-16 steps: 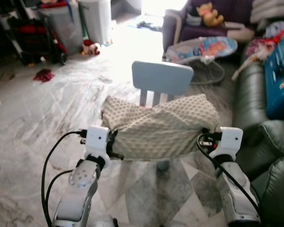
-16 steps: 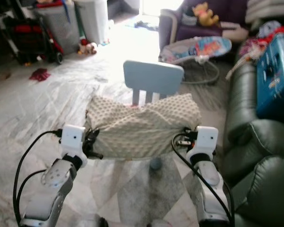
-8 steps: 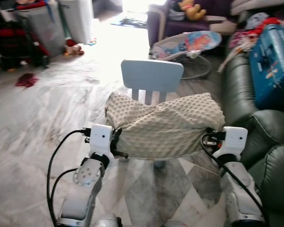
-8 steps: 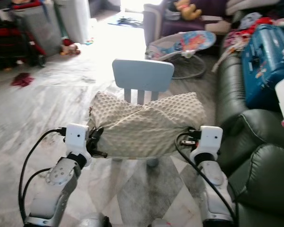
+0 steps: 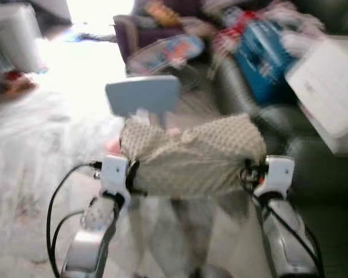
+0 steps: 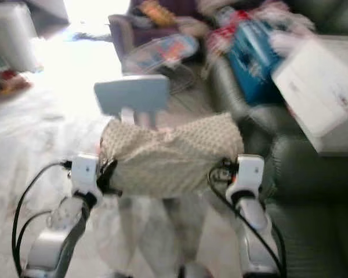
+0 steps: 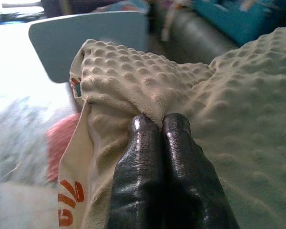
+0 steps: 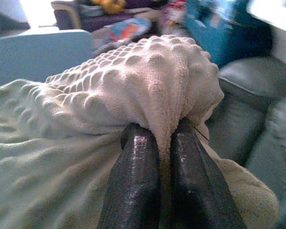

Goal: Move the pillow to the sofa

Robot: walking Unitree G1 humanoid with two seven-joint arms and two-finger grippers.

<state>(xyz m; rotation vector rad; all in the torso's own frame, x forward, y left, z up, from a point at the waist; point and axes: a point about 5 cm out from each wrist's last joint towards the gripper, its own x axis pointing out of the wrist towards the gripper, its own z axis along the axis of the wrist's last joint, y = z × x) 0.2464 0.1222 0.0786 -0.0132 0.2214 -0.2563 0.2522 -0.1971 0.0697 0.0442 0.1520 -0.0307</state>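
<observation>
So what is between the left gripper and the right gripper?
The pillow spans the whole gap, with the left gripper pinching one end and the right gripper the other, as the left eye view shows.

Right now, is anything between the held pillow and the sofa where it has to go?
Nothing visible blocks the way. The pillow is held up between the left gripper and right gripper, both shut on its ends. The dark sofa lies close on the robot's right. The light blue chair stands behind the pillow, not toward the sofa.

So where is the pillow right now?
In the head views the pillow hangs mid-frame between the left hand and right hand, each pinching one end, in front of the small blue chair, with the dark sofa to the right.
</observation>
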